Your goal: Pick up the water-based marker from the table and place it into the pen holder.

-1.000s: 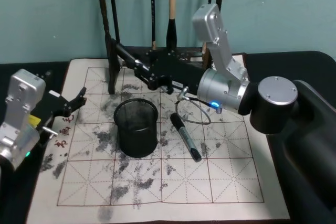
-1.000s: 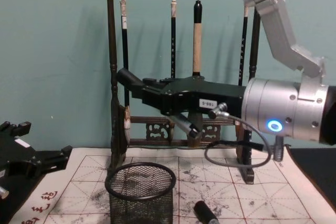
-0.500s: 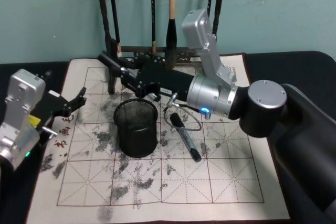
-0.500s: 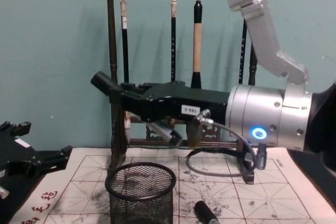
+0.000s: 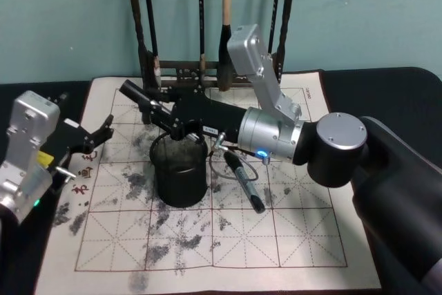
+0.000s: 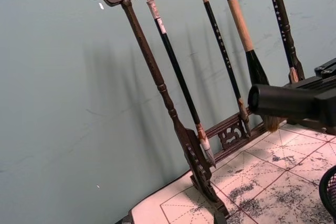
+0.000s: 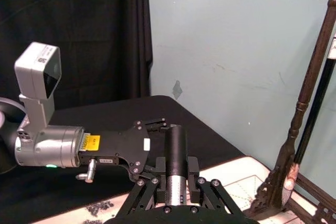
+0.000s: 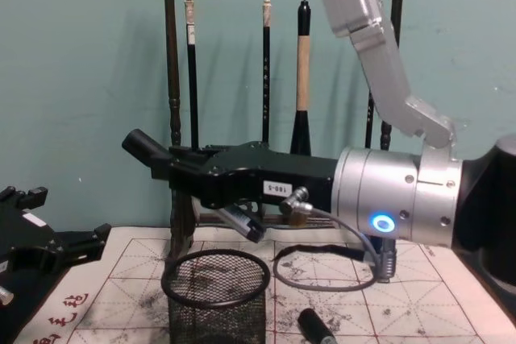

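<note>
Over the pen holder (image 5: pixel 179 170) in the head view, the right hand (image 5: pixel 162 110) is clenched on the water-based marker (image 5: pixel 131 90) — light, stiff and slick, I judge, best gripped mid-barrel — while another marker (image 5: pixel 243 183) lies on the table (image 5: pixel 290 240) just beside the holder and the left hand (image 5: pixel 88 137) sits parked at far left. The right wrist view adds the fingers (image 7: pixel 206 184) pinching the marker's banded middle. The chest view puts the hand clear above the holder's rim.

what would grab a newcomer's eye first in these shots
The right gripper reaches across the middle, shut on a black marker tilted just above the mesh pen holder. A second marker lies on the ink-stained mat to the holder's right, with a wooden brush rack standing behind. The left gripper is parked at the mat's left edge.
</note>
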